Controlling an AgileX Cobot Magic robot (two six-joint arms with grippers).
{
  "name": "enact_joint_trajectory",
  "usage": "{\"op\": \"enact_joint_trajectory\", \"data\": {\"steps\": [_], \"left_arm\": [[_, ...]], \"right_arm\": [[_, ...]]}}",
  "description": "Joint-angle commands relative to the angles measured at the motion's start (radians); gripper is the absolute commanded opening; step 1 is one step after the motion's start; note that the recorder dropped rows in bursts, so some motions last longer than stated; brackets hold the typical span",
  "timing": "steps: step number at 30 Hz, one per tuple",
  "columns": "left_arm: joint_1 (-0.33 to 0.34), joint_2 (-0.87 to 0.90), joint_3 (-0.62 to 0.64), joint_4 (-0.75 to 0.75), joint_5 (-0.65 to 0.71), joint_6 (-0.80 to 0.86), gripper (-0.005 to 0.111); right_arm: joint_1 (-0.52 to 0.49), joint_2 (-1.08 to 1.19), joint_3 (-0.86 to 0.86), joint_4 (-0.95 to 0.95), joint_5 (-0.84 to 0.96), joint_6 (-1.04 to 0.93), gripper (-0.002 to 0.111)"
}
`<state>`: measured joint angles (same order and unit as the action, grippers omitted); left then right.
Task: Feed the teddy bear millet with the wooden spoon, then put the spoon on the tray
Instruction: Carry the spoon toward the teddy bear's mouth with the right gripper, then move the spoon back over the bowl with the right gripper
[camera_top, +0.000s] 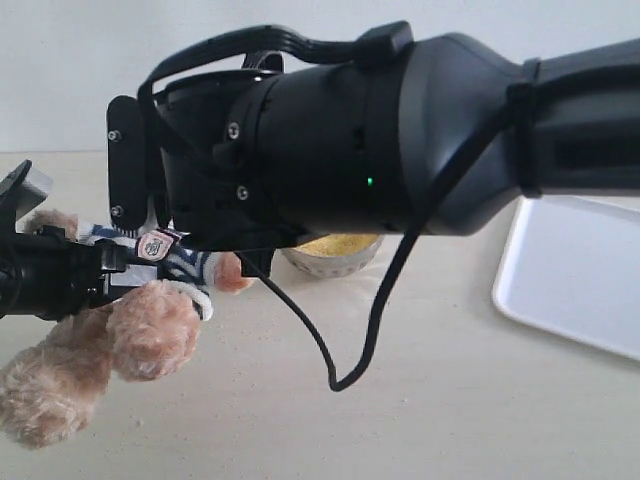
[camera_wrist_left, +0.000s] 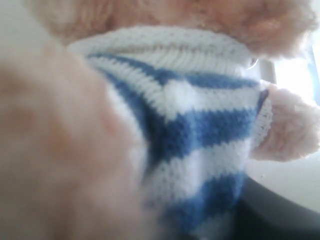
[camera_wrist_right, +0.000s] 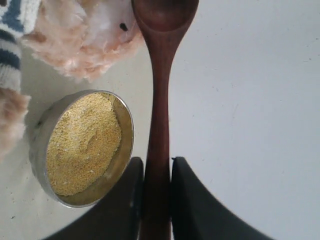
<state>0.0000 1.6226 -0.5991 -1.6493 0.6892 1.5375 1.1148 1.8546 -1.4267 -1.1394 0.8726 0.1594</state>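
Note:
The teddy bear (camera_top: 140, 325) leans at the table's left in its navy-and-white striped shirt (camera_wrist_left: 200, 130), which fills the left wrist view. My left gripper (camera_top: 100, 268) is pressed into the bear's body and looks shut on it; its fingers are hidden by fur. My right gripper (camera_wrist_right: 157, 165) is shut on the handle of the wooden spoon (camera_wrist_right: 159, 100). The spoon's small bowl (camera_wrist_right: 165, 14) looks empty and sits right beside the bear's muzzle (camera_wrist_right: 95, 35). The metal bowl (camera_wrist_right: 125, 125) heaped with millet (camera_wrist_right: 82, 145) stands just beside the spoon. In the exterior view the right wrist hides the spoon.
The white tray (camera_top: 575, 270) lies at the right side of the table. My bulky right arm (camera_top: 400, 140) with its hanging cable (camera_top: 350, 370) crosses the exterior view and covers the bear's head. The millet bowl (camera_top: 333, 252) peeks out under it.

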Motion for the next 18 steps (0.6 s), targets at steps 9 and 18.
{"op": "enact_joint_trajectory", "data": {"steps": [9,18], "left_arm": [[0.002,0.000,0.000,-0.006,0.033,0.007,0.005],[0.002,0.000,0.000,-0.006,0.042,0.027,0.005]], "right_arm": [[0.040,-0.005,0.002,-0.017,0.118,-0.006,0.000],[0.003,-0.034,0.002,0.115,0.112,0.073,0.000]]}}
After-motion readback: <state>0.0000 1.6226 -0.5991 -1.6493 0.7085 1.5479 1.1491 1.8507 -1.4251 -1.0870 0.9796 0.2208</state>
